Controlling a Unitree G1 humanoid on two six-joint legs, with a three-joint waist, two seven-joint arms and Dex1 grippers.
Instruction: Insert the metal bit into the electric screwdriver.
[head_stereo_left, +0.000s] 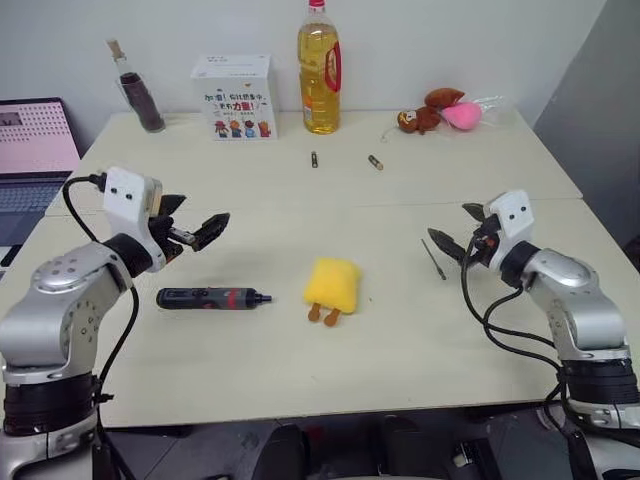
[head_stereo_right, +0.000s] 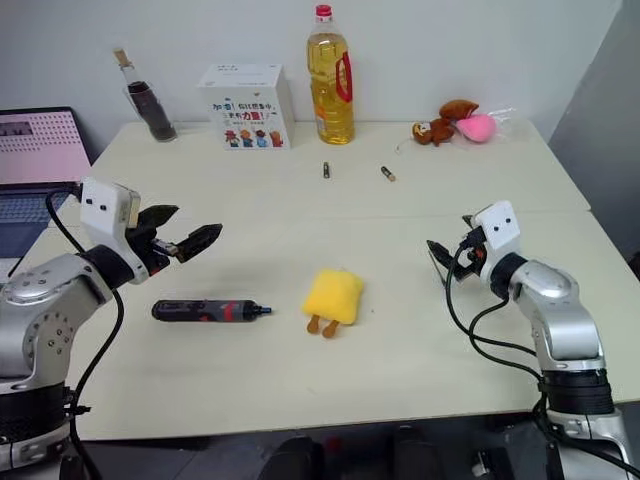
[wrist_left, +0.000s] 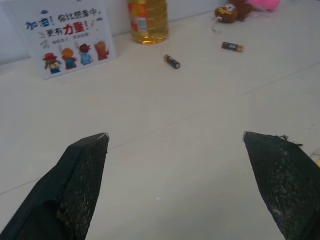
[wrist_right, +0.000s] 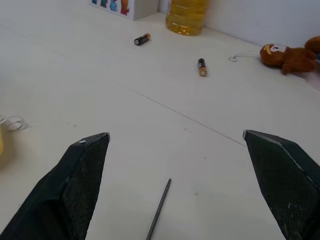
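Pale table (head_stereo_left: 300, 380) fills the scene. Nearest on it, the screwdriver (head_stereo_left: 212, 297) lies flat, chuck end toward a yellow plush (head_stereo_left: 332, 285) just beside it. Left pincer (head_stereo_left: 190, 230) hovers above the screwdriver, spread wide and empty. Right pincer (head_stereo_left: 462, 232) is equally wide and empty, with the bit (head_stereo_left: 433, 258) lying on the table just beside it. Farther back lie 2 batteries (head_stereo_left: 314, 159), then a box (head_stereo_left: 235, 96), an oil bottle (head_stereo_left: 318, 70) and a toy (head_stereo_left: 430, 112) by the wall.
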